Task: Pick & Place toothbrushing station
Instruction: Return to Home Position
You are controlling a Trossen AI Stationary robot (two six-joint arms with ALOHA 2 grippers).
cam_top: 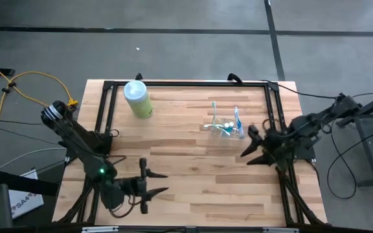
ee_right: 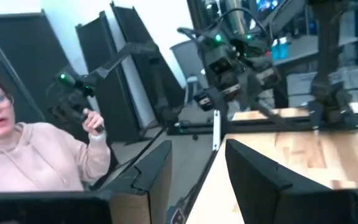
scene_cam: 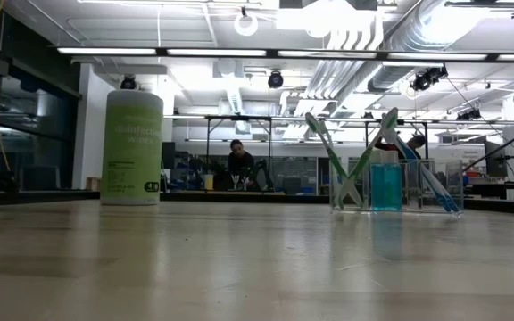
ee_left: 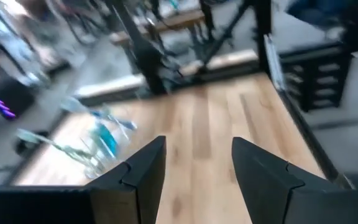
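Note:
The toothbrushing station [cam_top: 224, 125] is a small clear holder with toothbrushes leaning in it and something blue inside. It stands on its base on the wooden table, right of the middle, and also shows in the low view [scene_cam: 386, 183] and, blurred, in the left wrist view [ee_left: 98, 146]. My right gripper [cam_top: 246, 142] is open, just right of the station and a little nearer, its fingers pointing toward the table's left. My left gripper [cam_top: 166, 182] is open near the table's front left, pointing right. Nothing lies between either pair of fingers [ee_left: 197, 149] [ee_right: 197, 152].
A pale-green bottle with a white cap [cam_top: 138, 99] stands upright at the far left of the table. A black frame rail [cam_top: 186, 83] runs round the table's edges. A person in a pale hoodie [ee_right: 30, 155] stands beyond the table. Bare wood lies between the two grippers.

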